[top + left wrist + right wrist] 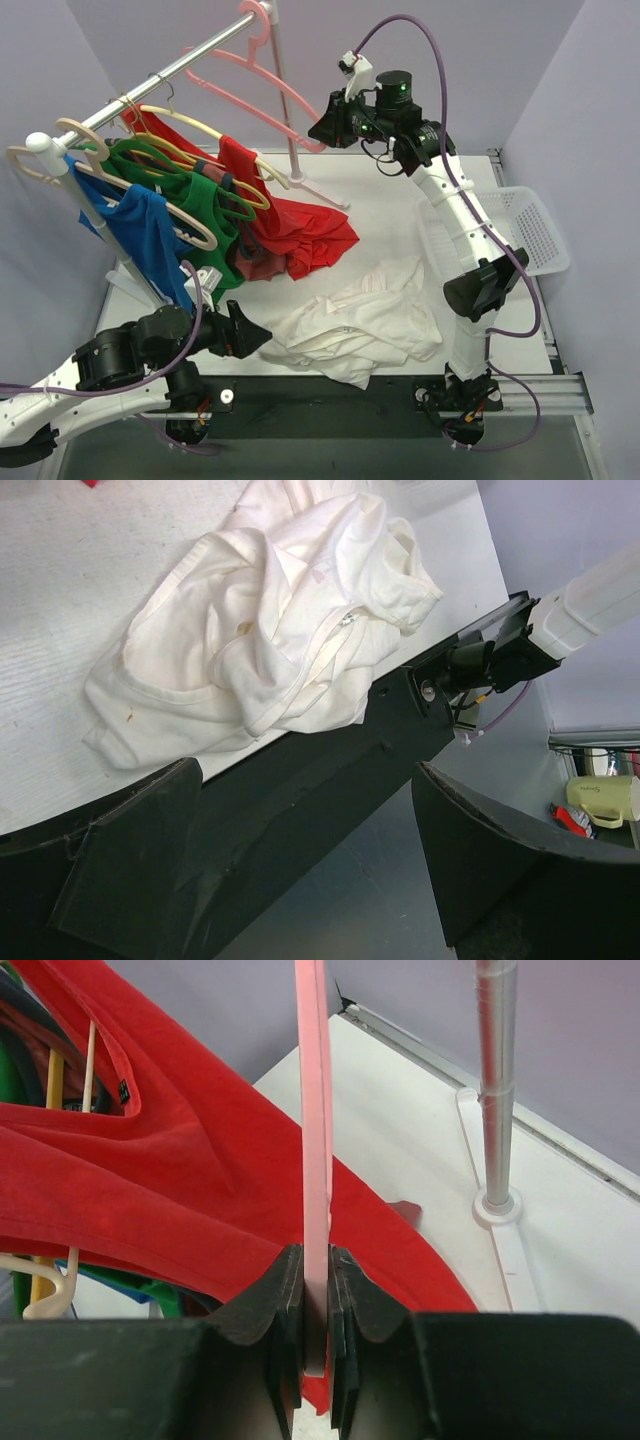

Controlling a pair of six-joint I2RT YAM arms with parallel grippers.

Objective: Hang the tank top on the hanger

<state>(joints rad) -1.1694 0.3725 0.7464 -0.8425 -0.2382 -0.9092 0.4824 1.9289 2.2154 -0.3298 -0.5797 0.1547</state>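
Note:
The white tank top (pixel 355 325) lies crumpled on the table near its front edge, seen again in the left wrist view as the tank top (pixel 270 620). The light pink hanger (pixel 250 80) hangs from the silver rail (pixel 170 72) at the back. My right gripper (pixel 322 128) is up at the hanger's right end; in the right wrist view the gripper (pixel 316 1305) is shut on the hanger's thin pink bar (pixel 313 1140). My left gripper (pixel 255 338) hovers well above the table at the front left, just left of the tank top, and stands open (pixel 310 880) with nothing between its fingers.
Red (pixel 290 215), green (pixel 205 205) and blue (pixel 150 235) garments hang on other hangers along the rail, the red one draping onto the table. The rack's upright pole (pixel 495 1080) stands at the back. A white mesh basket (pixel 525 225) sits at the right.

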